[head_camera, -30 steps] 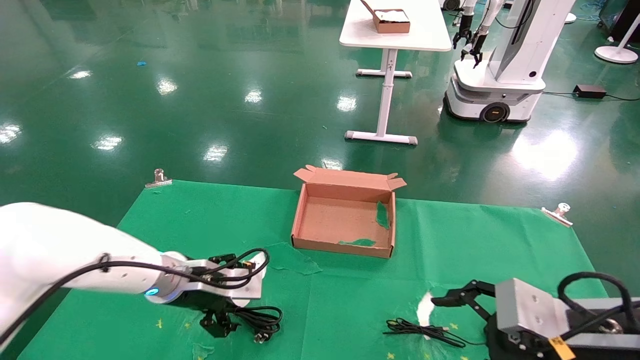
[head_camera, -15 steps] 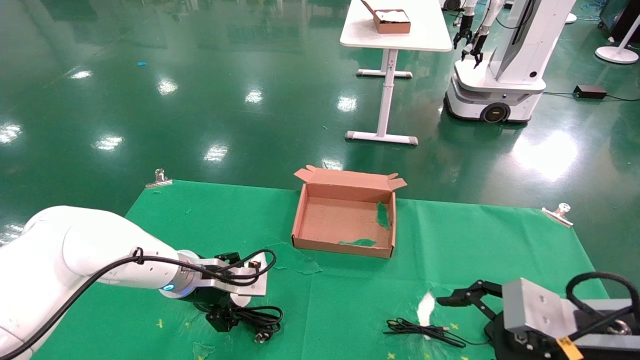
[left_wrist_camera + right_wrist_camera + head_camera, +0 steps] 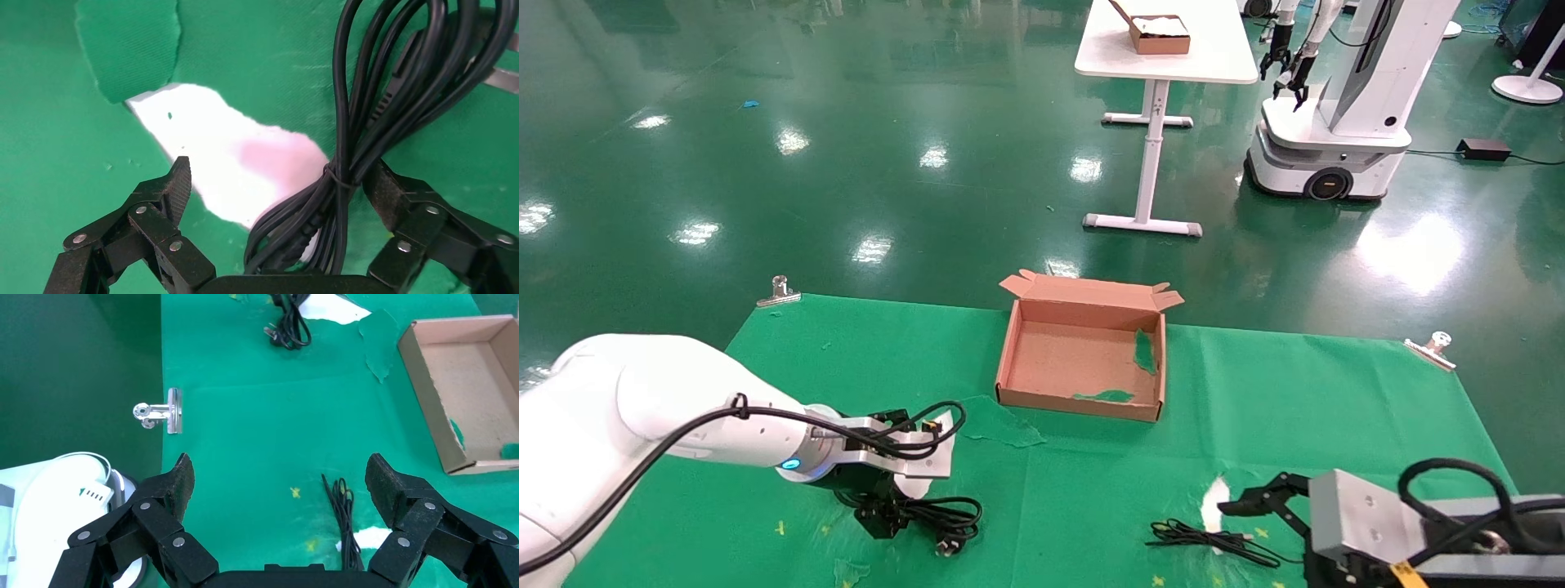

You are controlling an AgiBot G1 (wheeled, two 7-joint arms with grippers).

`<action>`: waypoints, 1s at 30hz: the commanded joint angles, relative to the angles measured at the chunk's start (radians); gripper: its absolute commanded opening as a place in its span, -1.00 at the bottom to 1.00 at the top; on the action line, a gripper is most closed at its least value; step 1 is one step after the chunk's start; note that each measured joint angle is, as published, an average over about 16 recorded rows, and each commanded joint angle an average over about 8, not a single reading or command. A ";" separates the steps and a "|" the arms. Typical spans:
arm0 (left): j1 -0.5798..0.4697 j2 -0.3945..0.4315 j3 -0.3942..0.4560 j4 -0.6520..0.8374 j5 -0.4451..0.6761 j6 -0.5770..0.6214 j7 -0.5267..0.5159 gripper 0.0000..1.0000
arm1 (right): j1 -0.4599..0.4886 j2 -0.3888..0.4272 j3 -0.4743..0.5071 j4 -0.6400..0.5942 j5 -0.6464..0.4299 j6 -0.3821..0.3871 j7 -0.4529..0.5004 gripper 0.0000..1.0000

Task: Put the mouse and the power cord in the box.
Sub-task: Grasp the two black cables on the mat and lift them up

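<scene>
left end effector (image 3: 278,190) open astride power cord (image 3: 361,128).

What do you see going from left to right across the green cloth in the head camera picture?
Left gripper → power cord → box → thin black cable → right gripper.
</scene>
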 commanded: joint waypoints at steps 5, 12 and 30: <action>-0.010 0.002 -0.008 0.026 -0.012 -0.006 0.014 1.00 | 0.010 -0.011 -0.008 0.002 -0.006 -0.008 0.008 1.00; -0.011 0.005 -0.014 0.045 -0.023 -0.016 0.029 1.00 | 0.025 -0.014 -0.025 0.003 -0.048 -0.016 0.005 1.00; -0.015 0.011 -0.016 0.066 -0.030 -0.020 0.047 1.00 | 0.304 -0.397 -0.285 -0.320 -0.637 0.021 -0.131 1.00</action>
